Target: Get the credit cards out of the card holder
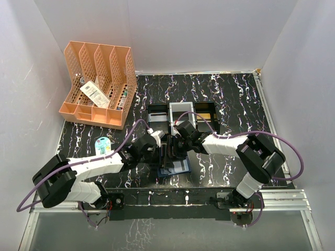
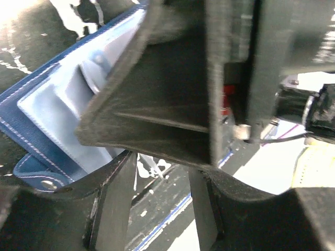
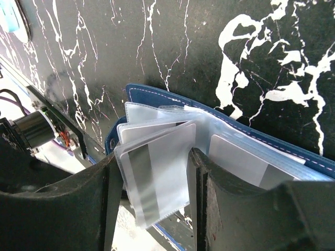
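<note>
Where the card holder (image 1: pixel 177 168) lies: opened flat on the table (image 1: pixel 235 99), navy cover down, pale faces up; the trays (image 1: pixel 180 106) are seen just beyond it.
Credit cards (image 3: pixel 138 180): seated in the holder's clear sleeves (image 3: pixel 170 157); a striped grey one is seen in the lifted front leaf, more behind it and over the holder's other half; none is judged removed yet.
Right gripper (image 3: pixel 154 196): jaws set at a middling gap, one finger at each long edge of the lifted leaf above the holder; edges look touched, but a firm pinch cannot be told.
Left gripper (image 2: pixel 159 206): jaws part-open, nothing seen between them; placed at the holder's snap-tab edge, one finger over the cover; pressing or merely resting cannot be told.
Key relation: the leaf's long axis is laid out from the holder toward the right wrist, so the card is framed by the right fingers; the right arm is judged nearer the cards, the left nearer the cover.
Next move (judged): holder to be pinned by the left, card to be drawn out along that axis.
Risk: the whole leaf or holder may be dragged instead.
</note>
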Robot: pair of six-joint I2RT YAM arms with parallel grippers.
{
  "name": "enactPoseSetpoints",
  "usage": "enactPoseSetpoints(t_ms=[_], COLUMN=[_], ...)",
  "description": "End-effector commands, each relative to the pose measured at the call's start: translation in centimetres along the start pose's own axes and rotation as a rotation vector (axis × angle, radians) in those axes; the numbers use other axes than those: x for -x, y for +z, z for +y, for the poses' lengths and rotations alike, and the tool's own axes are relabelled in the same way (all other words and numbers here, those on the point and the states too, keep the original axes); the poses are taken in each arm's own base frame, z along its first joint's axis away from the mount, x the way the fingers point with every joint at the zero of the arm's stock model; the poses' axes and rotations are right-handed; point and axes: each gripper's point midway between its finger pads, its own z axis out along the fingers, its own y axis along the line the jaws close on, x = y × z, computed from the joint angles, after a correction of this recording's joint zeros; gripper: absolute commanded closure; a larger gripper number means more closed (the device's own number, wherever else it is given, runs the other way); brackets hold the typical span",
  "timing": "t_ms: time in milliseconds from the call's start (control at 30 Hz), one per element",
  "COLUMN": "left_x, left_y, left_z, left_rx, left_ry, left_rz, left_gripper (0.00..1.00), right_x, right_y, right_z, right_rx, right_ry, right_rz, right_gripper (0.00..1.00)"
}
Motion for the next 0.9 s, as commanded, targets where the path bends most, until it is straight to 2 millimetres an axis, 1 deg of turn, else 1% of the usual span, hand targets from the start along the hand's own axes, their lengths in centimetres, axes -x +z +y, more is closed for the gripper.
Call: enactPoseSetpoints(t_ms=[0,67,133,300,467,533,667,733,867], left_x=[-0.6,-0.6,-0.5,-0.1,0.4,0.4,0.7,0.7,1.3], left_y=[0.5,0.6,0.7,1.0,1.3,1.7,2.2,2.5,2.8], left_z=[2.4,2.3,2.2,1.7,0.3,0.2,-1.0,-1.6,-2.6], left_rx=[0.113,0.112,0.110,0.093,0.037,0.030,-0.017,-0.039,-0.063], left_ry=[0.019,0.025,0.030,0.035,0.056,0.061,0.088,0.100,0.118], left_rz=[0.020,0.022,0.021,0.014,0.006,0.019,0.033,0.048,0.044], left_gripper=[0.57,0.57,0.57,0.57,0.57,0.57,0.56,0.56,0.56], right_x=[-0.7,-0.4,-0.1,0.3,0.8,1.1,2.0,2.6,4.0], right_y=[-0.2,-0.6,-1.0,-1.6,-2.4,-2.7,-3.6,-4.2,-6.1], right_z=[-0.3,0.1,0.5,0.9,2.0,2.2,1.9,1.5,0.1], right_rx=[-0.020,-0.016,-0.017,-0.021,0.007,0.001,-0.048,-0.076,-0.142], right_ry=[0.007,0.001,-0.001,-0.005,-0.020,-0.021,-0.015,0.020,0.069], right_rz=[0.004,-0.010,-0.023,-0.041,-0.065,-0.080,-0.126,-0.161,-0.256], right_gripper=[0.50,0.45,0.42,0.40,0.36,0.36,0.33,0.32,0.30])
